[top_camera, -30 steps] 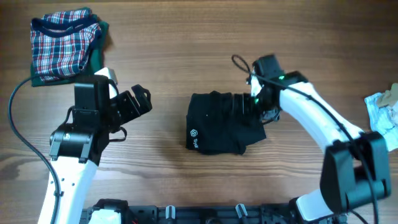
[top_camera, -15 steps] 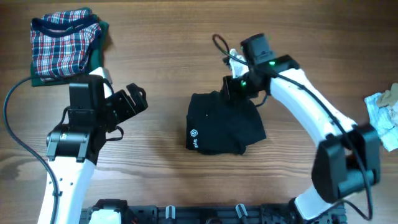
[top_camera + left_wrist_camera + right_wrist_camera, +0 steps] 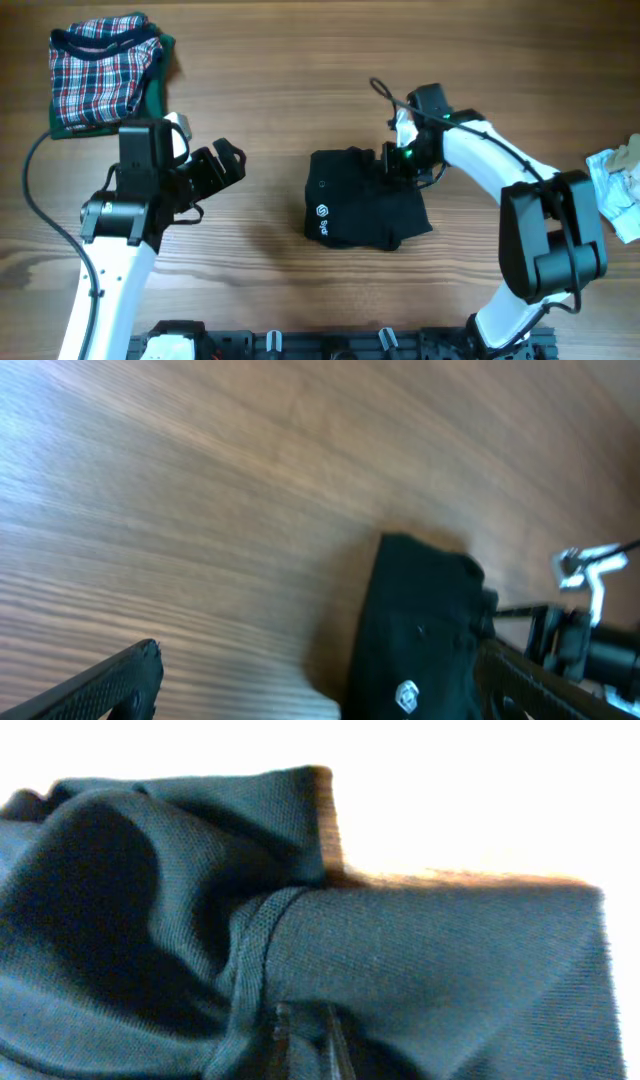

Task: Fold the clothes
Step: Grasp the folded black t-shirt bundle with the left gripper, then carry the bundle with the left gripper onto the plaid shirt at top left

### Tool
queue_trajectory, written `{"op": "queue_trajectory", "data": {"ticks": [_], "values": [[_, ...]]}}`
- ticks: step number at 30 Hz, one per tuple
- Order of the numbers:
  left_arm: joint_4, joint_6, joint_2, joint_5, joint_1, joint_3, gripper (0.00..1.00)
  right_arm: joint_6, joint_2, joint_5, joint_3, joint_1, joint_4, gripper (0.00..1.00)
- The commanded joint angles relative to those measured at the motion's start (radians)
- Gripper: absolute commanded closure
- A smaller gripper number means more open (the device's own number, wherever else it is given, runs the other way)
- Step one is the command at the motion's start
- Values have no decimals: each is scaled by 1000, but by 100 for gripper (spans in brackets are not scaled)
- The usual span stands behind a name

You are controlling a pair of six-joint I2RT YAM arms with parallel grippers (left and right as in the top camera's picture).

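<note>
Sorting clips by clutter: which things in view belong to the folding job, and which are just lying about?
Part of the job:
- black shirt, bunched mid-table
- right gripper, pinching the shirt's upper edge
- left gripper, open, clear of the shirt

Lying about:
- plaid garment, far left corner
- pale blue and white cloth, right edge

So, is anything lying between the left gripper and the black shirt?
Nothing visible. Only bare table lies between the left gripper, fingers open, and the black shirt. The plaid garment sits at the far left corner, off that line. The right gripper pinches the shirt's far edge.
</note>
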Motion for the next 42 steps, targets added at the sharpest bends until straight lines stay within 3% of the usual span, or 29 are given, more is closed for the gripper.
{"op": "queue_trajectory", "data": {"ticks": [1,3,4,6,10,14,18,26,27,28,29,31,36,42], "values": [[-22,83,44,209,7,1,0,-116,-74,-53,152,-30,-134,52],[-46,114,69,282,7,1,0,-152,-116,-60,222,-30,-227,20],[-72,153,98,329,5,1,0,-167,-153,-64,256,-30,-275,10],[-104,234,167,389,-17,-2,0,-183,-214,-64,285,-35,-317,1],[-52,332,325,484,-89,-40,0,-185,-289,-64,293,-67,-353,0],[195,327,556,504,-168,-59,0,-212,-322,-101,293,-108,-395,0],[344,322,714,535,-210,-59,0,-244,-324,-127,294,-138,-420,0],[536,309,790,664,-316,-59,0,-244,-325,-127,294,-187,-423,0],[552,288,790,664,-336,-59,5,-244,-325,-128,294,-191,-423,0],[583,249,790,664,-357,-59,23,-244,-325,-128,294,-195,-423,0],[628,196,790,664,-377,-59,58,-244,-325,-128,294,-199,-425,0],[706,119,790,663,-397,-59,93,-244,-325,-127,294,-200,-431,0],[854,-44,790,663,-372,-59,96,-245,-325,-127,294,-200,-438,0],[1098,-333,788,664,-215,-59,96,-245,-325,-125,293,-227,-442,0]]}}
